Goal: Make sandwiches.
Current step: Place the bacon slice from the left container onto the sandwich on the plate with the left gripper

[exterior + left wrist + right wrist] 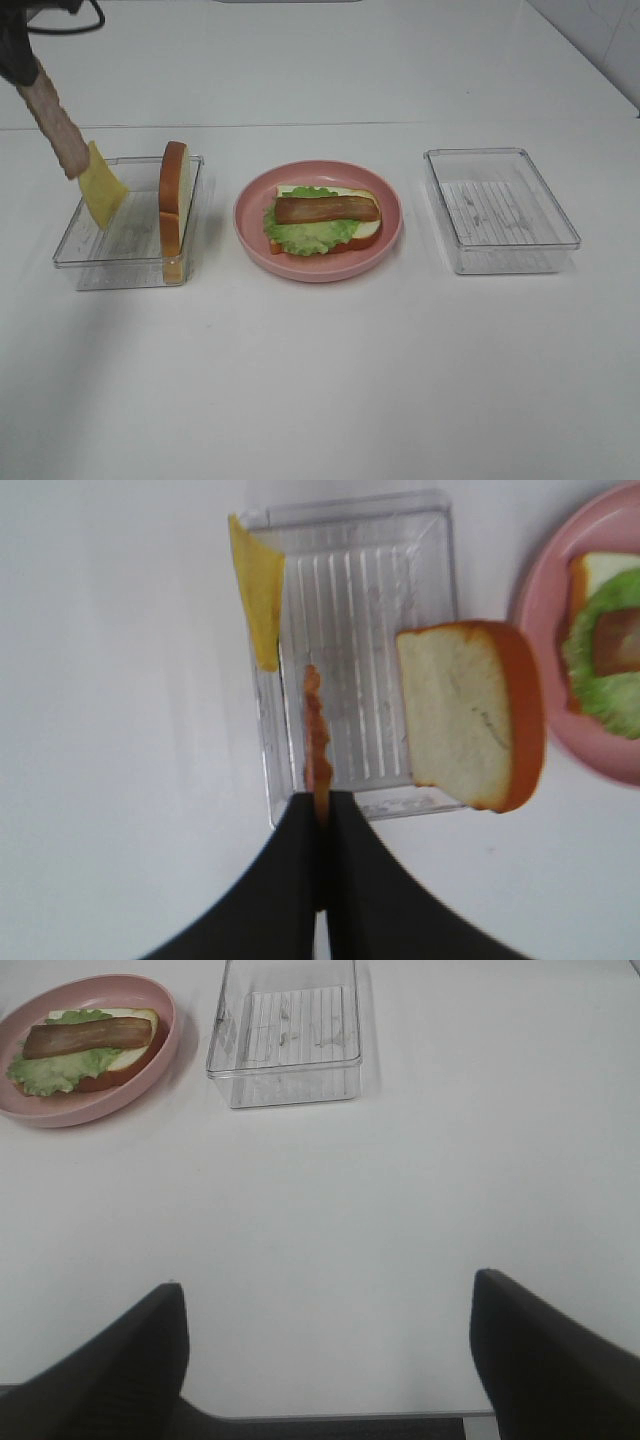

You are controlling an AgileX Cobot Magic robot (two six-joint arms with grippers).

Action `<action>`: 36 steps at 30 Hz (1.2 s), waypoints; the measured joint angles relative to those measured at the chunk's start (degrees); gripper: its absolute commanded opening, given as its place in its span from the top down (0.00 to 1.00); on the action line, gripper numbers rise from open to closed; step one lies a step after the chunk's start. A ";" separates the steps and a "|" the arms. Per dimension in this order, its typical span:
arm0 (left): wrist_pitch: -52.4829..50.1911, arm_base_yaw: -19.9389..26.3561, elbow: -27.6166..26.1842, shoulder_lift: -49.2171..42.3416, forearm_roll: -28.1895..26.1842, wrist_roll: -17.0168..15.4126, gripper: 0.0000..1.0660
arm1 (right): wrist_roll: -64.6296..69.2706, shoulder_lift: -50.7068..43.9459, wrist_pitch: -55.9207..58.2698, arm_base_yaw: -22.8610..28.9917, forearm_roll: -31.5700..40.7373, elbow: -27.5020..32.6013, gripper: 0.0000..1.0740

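Fingers (pixel 285 880) of my left gripper (pixel 322 802) are pressed together on one end of a bacon strip (pixel 317 730), which hangs over the left clear tray (pixel 370 580). That arm comes in from the far left and is mostly cut off in the high view. In the tray a bread slice (pixel 173 205) stands on edge at the right wall, and a cheese slice (pixel 103 187) leans at the left. The open sandwich (pixel 325 220) of bread, lettuce and bacon lies on the pink plate (pixel 250 215) in the middle. My right gripper (pixel 328 1282) hangs spread wide, gripping nothing, over bare table (pixel 400 1160) on the near side of the right tray (pixel 285 1020).
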 measured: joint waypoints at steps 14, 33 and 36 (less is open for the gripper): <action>0.23 -9.11 -17.93 0.34 -6.76 -0.17 1.00 | 0.00 0.00 0.00 0.00 0.00 0.00 0.30; 0.40 -20.45 -28.13 19.82 -14.50 0.40 1.00 | 0.00 0.00 0.00 0.00 0.00 0.00 0.30; 0.46 -21.54 -31.46 22.92 -15.70 0.40 1.00 | 0.00 0.00 0.00 0.00 0.00 0.00 0.30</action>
